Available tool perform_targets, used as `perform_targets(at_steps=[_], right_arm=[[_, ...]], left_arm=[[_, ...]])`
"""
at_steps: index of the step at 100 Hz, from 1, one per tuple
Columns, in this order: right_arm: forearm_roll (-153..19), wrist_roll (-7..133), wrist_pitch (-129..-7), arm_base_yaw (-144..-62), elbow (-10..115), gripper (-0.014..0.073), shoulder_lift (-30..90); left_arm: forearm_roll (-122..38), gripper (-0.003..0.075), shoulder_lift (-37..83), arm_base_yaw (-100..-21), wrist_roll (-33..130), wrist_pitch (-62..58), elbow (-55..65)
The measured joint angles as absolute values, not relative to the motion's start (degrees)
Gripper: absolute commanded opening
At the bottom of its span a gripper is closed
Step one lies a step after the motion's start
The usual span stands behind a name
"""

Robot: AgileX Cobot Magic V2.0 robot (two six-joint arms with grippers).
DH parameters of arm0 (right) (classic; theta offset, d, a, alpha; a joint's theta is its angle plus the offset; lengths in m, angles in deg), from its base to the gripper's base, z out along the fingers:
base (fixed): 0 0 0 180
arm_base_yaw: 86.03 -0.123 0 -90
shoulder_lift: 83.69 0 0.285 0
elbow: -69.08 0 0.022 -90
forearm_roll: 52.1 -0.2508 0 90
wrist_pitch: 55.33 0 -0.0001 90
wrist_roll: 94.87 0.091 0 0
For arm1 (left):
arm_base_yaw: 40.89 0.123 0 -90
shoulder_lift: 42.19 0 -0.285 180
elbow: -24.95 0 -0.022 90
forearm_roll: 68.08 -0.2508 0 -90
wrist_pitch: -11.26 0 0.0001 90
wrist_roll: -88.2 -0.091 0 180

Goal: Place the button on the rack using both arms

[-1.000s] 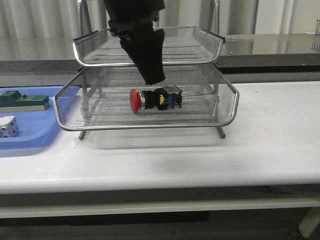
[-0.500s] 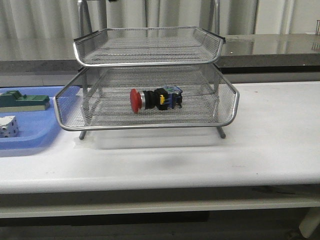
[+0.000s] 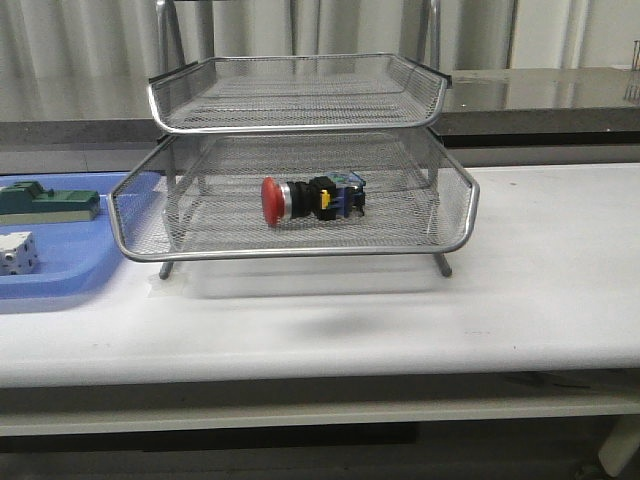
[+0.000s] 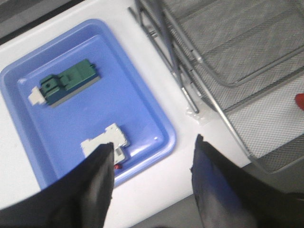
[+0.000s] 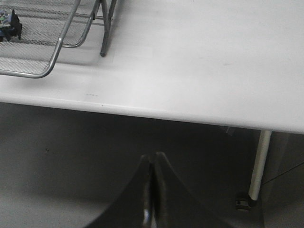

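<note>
Button [image 3: 311, 198] lies on its side at frame centre, in the lower tier of the rack [image 3: 300, 150]. Left gripper [image 4: 152, 164] is part open, empty; right gripper [image 5: 153, 190] is closed on nothing.

The rack [image 3: 300, 150] is shiny silver wire mesh on a metal frame. The button [image 3: 312, 199] has a glossy red plastic head and silver collar. The tray [image 4: 147, 114] is smooth blue plastic; the table [image 3: 540, 290] is matt white.
</note>
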State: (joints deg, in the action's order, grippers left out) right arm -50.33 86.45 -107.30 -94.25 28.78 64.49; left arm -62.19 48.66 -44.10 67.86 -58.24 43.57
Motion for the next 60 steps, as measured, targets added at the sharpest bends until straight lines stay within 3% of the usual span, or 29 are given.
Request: perform_targets(at_steps=[17, 60], right_arm=[[-50.33, 86.45, -107.30, -94.25, 28.78, -0.0070, 64.49], [-50.33, 86.45, -107.30, -94.25, 28.78, -0.0070, 64.49]], left_arm=[[-62.29, 0.0352, 40.83, -40.11, 69.40, -50.72, 30.74], [-59.49, 0.0352, 18.41, -39.86, 70.15, -33.10, -2.50]])
